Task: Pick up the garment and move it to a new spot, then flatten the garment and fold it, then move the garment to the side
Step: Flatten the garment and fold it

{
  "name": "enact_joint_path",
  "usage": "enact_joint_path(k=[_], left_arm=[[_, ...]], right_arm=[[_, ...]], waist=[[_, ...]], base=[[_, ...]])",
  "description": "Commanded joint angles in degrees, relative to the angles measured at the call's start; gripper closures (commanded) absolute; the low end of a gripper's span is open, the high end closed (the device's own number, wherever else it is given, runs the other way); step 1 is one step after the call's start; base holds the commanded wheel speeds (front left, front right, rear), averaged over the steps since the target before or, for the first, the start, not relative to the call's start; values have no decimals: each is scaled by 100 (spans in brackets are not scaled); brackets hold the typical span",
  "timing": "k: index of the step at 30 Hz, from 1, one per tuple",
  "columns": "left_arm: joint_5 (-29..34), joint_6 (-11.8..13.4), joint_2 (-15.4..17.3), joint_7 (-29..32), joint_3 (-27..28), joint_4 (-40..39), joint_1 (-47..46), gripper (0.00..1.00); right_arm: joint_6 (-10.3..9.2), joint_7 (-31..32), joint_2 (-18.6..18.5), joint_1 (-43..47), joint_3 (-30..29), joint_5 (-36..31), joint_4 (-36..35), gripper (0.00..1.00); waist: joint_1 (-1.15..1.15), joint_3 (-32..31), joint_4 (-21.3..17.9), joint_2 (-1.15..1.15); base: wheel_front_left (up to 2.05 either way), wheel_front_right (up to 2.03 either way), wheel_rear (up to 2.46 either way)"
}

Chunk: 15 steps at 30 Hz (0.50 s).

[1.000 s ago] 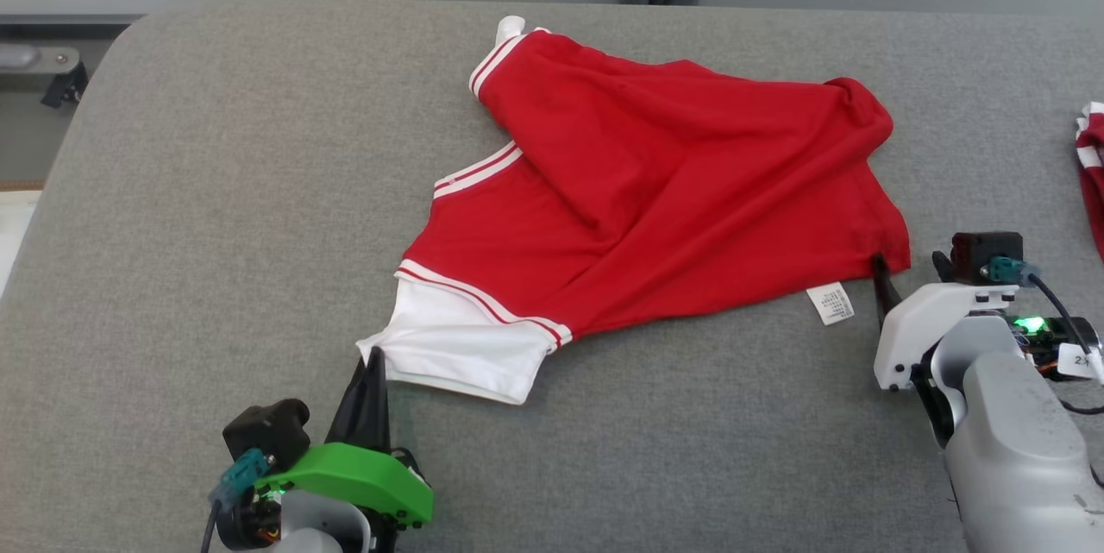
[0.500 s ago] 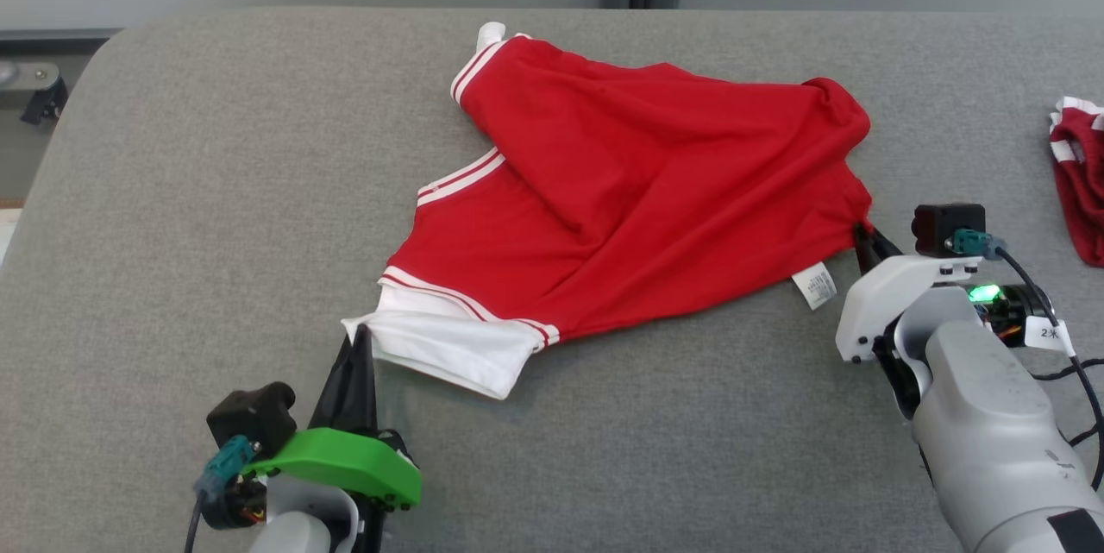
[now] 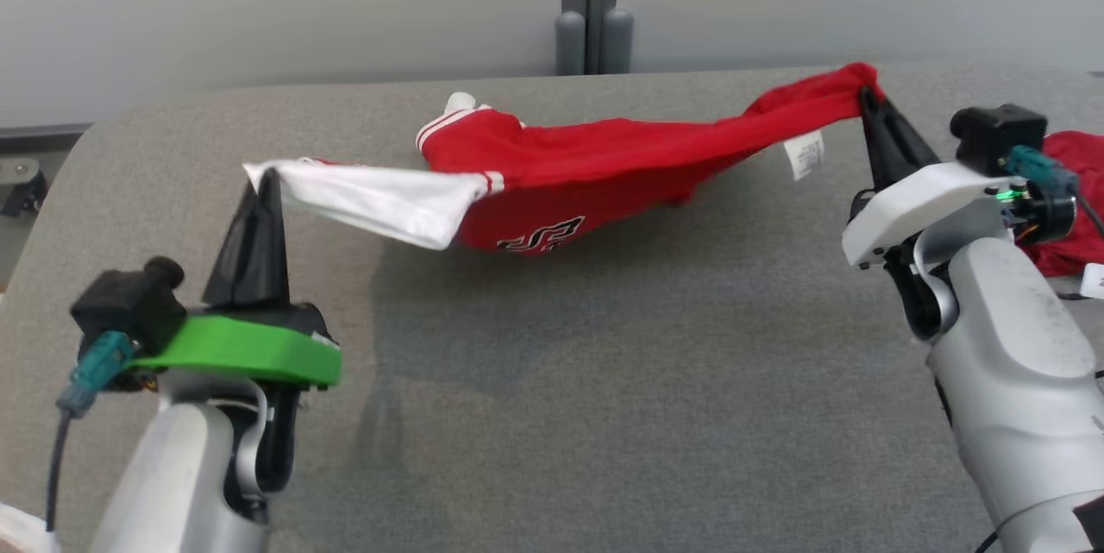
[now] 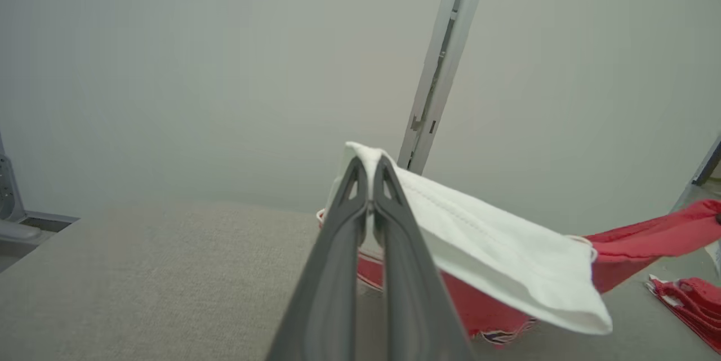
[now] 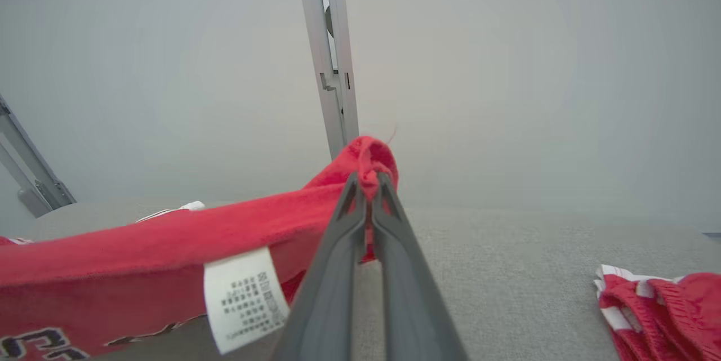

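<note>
head view: garment [image 3: 604, 160], red with a white sleeve [image 3: 371, 199], hangs in a sagging band between both hands above the far half of the grey worktop [image 3: 604, 415]. left hand [image 3: 269, 178] clenched on the white sleeve edge; left wrist view shows the cloth pinched at the tips. right hand [image 3: 865, 96] clenched on a small bunched red corner, care label [image 3: 804, 154] dangling just beside it. lowest fold, with the dark lettering [image 3: 539, 235], sits close to the worktop; cannot tell if it clears. judgement: step in hand is the carry to a new spot. to do it well: raise both hands together, level, until the sag is clear, so nothing drags or rolls under. keep the spacing constant, since the right pinch looks thin and could slip under extra pull. keep away from the second red garment [image 3: 1065, 191] at far right.
</note>
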Motion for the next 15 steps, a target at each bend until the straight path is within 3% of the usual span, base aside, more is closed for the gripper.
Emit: enact_joint_path(k=[1, 8, 15], left_arm=[[80, 23, 113, 66, 45, -198, -164, 100], [250, 60, 630, 629, 143, -1420, -770, 100], [476, 106, 1025, 1218, 204, -2495, -1486, 100]], right_arm=[[-9, 66, -99, 146, 31, 161, -324, 100], [-9, 747, -438, 696, -254, 476, -2685, 100], [-9, 1621, -323, 1190, -881, 294, -4933, 100]], waist=[[0, -233, -190, 0], [0, -458, -369, 0], [0, -505, -454, 0]], base=[[0, 0, 0], [0, 0, 0], [0, 0, 0]])
